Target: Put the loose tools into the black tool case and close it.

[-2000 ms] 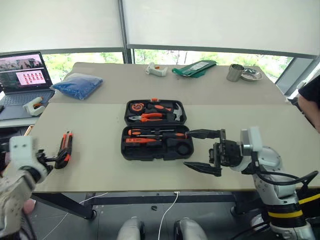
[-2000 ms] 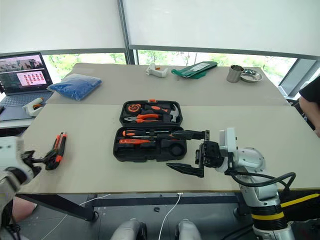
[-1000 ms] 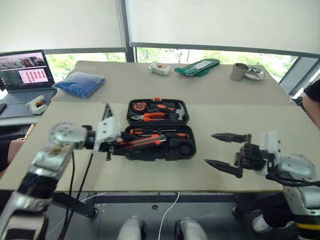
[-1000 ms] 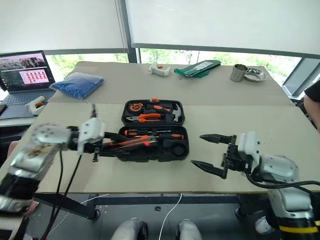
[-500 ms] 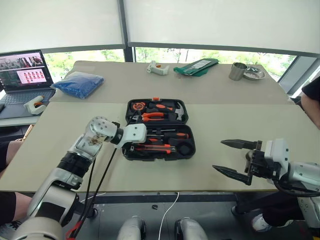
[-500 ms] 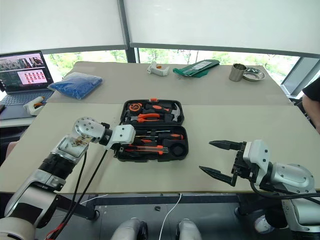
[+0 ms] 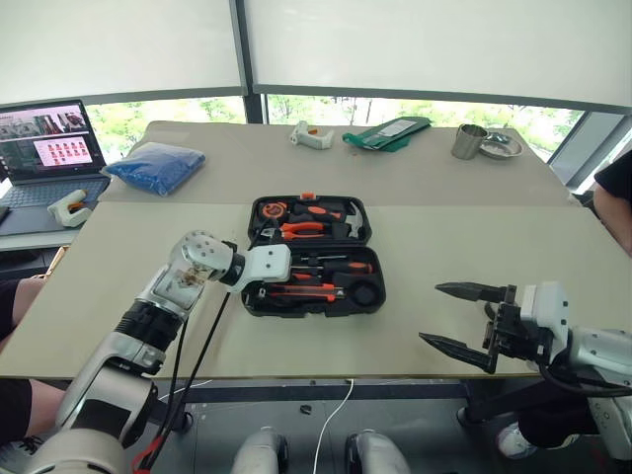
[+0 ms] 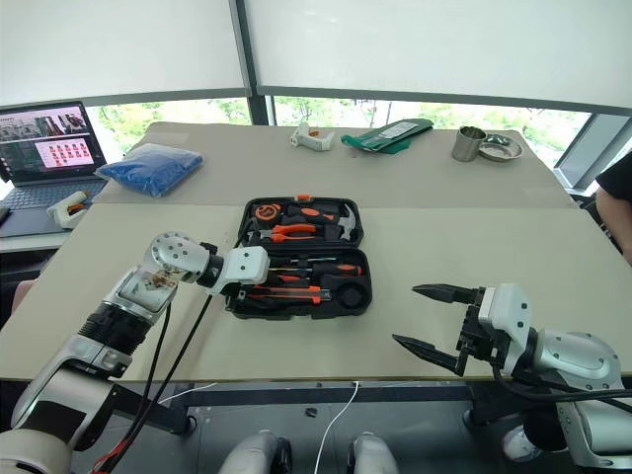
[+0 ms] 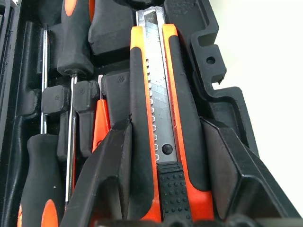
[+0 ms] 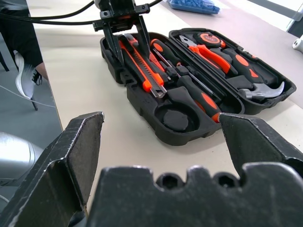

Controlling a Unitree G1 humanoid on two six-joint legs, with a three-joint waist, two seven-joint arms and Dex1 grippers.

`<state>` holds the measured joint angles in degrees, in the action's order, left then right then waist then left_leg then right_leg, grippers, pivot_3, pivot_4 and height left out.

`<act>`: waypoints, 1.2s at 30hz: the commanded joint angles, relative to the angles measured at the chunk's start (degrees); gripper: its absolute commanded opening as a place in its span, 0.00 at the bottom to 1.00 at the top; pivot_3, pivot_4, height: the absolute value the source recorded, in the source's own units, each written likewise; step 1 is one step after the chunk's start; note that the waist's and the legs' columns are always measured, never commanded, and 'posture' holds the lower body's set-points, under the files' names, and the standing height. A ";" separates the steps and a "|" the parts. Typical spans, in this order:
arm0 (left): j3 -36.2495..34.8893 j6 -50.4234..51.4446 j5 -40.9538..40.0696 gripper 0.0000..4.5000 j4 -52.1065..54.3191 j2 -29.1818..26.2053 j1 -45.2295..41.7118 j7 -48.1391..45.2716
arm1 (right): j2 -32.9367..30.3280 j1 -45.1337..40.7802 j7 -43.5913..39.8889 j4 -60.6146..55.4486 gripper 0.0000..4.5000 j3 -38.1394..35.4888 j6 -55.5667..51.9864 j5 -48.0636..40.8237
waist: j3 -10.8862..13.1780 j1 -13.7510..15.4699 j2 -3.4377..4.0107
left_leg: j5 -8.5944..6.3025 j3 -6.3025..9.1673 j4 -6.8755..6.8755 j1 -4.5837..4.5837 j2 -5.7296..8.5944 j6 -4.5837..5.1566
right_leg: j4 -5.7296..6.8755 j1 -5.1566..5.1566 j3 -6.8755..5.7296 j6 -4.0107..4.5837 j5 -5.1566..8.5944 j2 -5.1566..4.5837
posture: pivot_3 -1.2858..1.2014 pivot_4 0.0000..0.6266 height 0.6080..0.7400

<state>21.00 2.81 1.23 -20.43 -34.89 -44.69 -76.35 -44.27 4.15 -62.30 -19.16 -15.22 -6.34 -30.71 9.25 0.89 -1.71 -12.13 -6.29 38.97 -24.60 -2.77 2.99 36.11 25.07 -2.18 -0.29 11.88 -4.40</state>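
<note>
The black tool case [image 7: 314,310] lies open in the middle of the table. The black-orange utility knife [image 9: 158,109] rests in the front row of the case's near half. My left gripper [image 9: 165,123] is open and straddles the knife's rear end, with a thin gap at one finger. Beside the knife lie two screwdrivers with black-and-orange handles [image 9: 71,33] and a slim orange screwdriver [image 9: 100,123]. My right gripper [image 7: 432,314] hovers wide open and empty over the table's front edge, to the right of the case.
The case's far half holds orange-handled pliers [image 7: 296,230], a hammer and a tape measure [image 7: 270,209]. A laptop [image 7: 49,138] and blue bag [image 7: 155,166] sit at the back left. A green pouch [image 7: 385,131] and metal cup [image 7: 467,141] are at the back. A person [image 7: 617,193] is at the right edge.
My left arm carried the utility knife from the table's left side into the case's near half and lowered it there. Its fingers have since spread slightly. The right gripper stays wide open.
</note>
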 commanded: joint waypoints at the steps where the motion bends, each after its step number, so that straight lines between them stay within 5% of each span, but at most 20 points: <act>1: 0.20 -1.71 1.57 0.81 -0.08 -0.67 -0.17 0.02 | -0.25 -0.04 0.15 -1.52 1.00 -2.40 -0.13 -1.92 | 0.00 -0.04 0.01 | 0.00 0.00 -0.01 0.01 0.01 0.01 | 0.00 0.00 0.00 0.00 0.00 0.00 | 0.52 0.24 1.00; 4: -4.09 -1.49 -3.63 0.99 -2.34 1.09 -1.36 -0.97 | 0.28 0.04 0.62 -1.54 1.00 -2.41 -0.26 -2.24 | 0.00 -0.22 0.01 | -0.02 0.00 -0.03 0.00 -0.01 0.02 | 0.00 0.01 0.01 0.00 0.01 0.02 | 0.52 0.24 1.00; 10: -11.39 -1.92 -13.44 0.99 -5.09 3.89 -1.46 -4.62 | 2.02 1.12 2.58 -0.22 1.00 -2.55 0.50 -2.01 | 0.00 -0.10 0.00 | -0.02 0.00 0.02 -0.03 0.01 0.04 | 0.00 0.01 -0.01 -0.04 0.00 0.00 | 0.52 0.24 1.00; 13: -11.64 -5.24 -12.65 0.82 -6.18 4.36 -0.65 -4.06 | 2.47 2.15 2.42 -0.08 1.00 -2.48 1.06 -1.79 | 0.00 -0.09 0.00 | -0.02 0.01 0.02 -0.02 0.02 0.04 | 0.01 0.00 0.00 -0.06 -0.02 -0.02 | 0.52 0.24 1.00; 23: -9.13 -15.66 -6.59 0.01 -10.23 7.16 2.93 0.93 | 3.02 3.95 2.32 0.40 1.00 -1.86 1.60 -1.14 | 0.00 -0.05 0.00 | -0.02 0.00 0.04 0.00 0.02 0.04 | 0.02 -0.04 0.01 -0.07 -0.05 0.00 | 0.52 0.24 1.00; 30: -7.68 -18.72 -3.40 0.00 -14.25 7.53 3.85 3.05 | 3.15 4.53 1.91 0.31 1.00 -1.48 1.56 -1.13 | -0.01 -0.03 0.01 | -0.02 0.01 0.04 0.08 0.01 0.04 | 0.02 -0.08 0.01 -0.09 -0.06 -0.01 | 0.52 0.24 1.00; 36: -5.38 -10.54 -1.48 0.00 -13.77 7.07 4.92 3.20 | 3.22 4.32 2.04 0.59 1.00 -1.73 1.35 -1.28 | -0.04 -0.06 0.06 | -0.03 0.02 0.02 0.65 -0.03 0.03 | -0.03 -0.68 0.01 -0.09 -0.04 -0.03 | 0.52 0.24 1.00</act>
<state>13.39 -11.56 -3.53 -33.22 -27.14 -41.38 -73.66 -41.16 8.43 -60.30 -17.99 -15.97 -5.67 -31.71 9.21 0.83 -1.65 -12.16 -6.26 38.98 -23.84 -2.80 3.02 36.08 24.29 -2.18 -0.37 11.86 -4.43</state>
